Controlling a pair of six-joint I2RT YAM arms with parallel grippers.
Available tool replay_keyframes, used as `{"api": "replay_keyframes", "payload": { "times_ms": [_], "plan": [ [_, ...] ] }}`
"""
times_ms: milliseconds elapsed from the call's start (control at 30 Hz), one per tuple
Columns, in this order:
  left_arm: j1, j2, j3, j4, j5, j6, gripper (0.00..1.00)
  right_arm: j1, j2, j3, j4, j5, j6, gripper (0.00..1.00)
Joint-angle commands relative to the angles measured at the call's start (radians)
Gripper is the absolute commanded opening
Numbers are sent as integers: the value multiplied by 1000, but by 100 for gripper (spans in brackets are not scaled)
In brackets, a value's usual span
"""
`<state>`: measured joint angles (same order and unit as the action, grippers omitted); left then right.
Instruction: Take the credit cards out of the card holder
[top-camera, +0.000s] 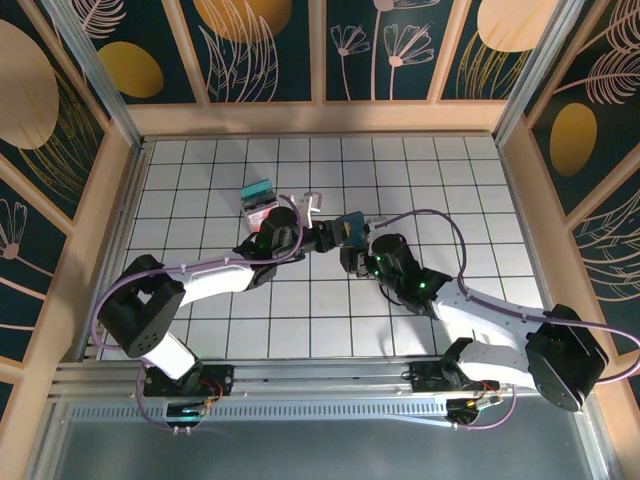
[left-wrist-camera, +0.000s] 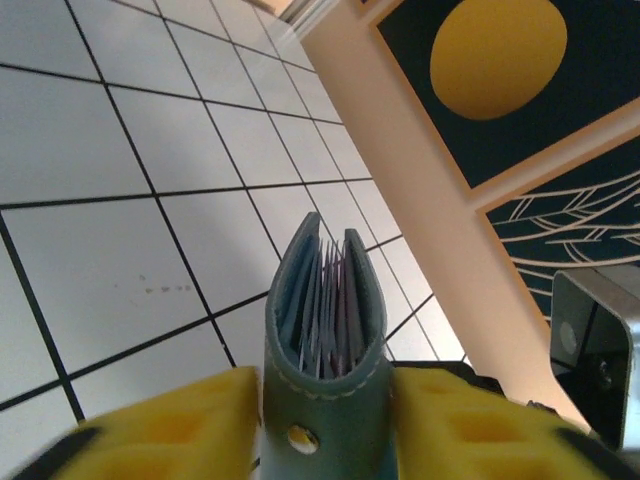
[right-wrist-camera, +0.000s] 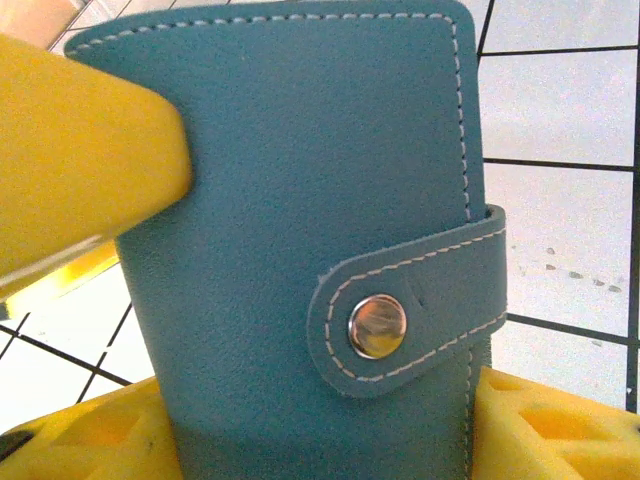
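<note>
Credit cards (top-camera: 260, 200) — thin flat rectangles, teal on top, red-pink under — lie stacked on the white tiled table (top-camera: 200, 170), approx. 10 o'clock of the card holder (right-wrist-camera: 300, 200), near but apart. L arm: elbow bent, forearm pointing to 3 o'clock. The left gripper (left-wrist-camera: 325, 425) clamps the holder, blocky yellow fingers (left-wrist-camera: 170, 425) pressed on both covers. Holder sits btw. the two grippers at table centre: grained teal leather, white stitching, rounded corners, strap w/ round metal snap (right-wrist-camera: 377, 326). Covers splay a bit, thin pale leaves inside — cards or pockets, can't tell. R arm: forearm pointing to 10 o'clock. The right gripper (right-wrist-camera: 320, 445) grips the holder's lower part btw. its fingers.
</note>
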<state>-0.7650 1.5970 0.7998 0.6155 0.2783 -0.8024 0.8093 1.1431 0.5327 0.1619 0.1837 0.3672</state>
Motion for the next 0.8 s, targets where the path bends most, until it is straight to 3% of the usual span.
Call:
{"api": "replay_keyframes", "payload": {
  "times_ms": [0,200,433,533,767],
  "plan": [
    [-3,4,12,59,10,-4,21,13,-15,38,60,16,-23,63],
    [0,-38,21,-29,-57,72,0,11,-65,32,40,16,-30,82],
    [44,-145,25,-166,-72,274,0,-12,-190,48,2,-49,-40,95],
    [100,-191,-2,-152,40,311,0,-69,-243,59,4,-159,-24,98],
    [149,-267,-26,-146,275,407,0,-332,-260,73,87,-706,74,96]
  ]
}}
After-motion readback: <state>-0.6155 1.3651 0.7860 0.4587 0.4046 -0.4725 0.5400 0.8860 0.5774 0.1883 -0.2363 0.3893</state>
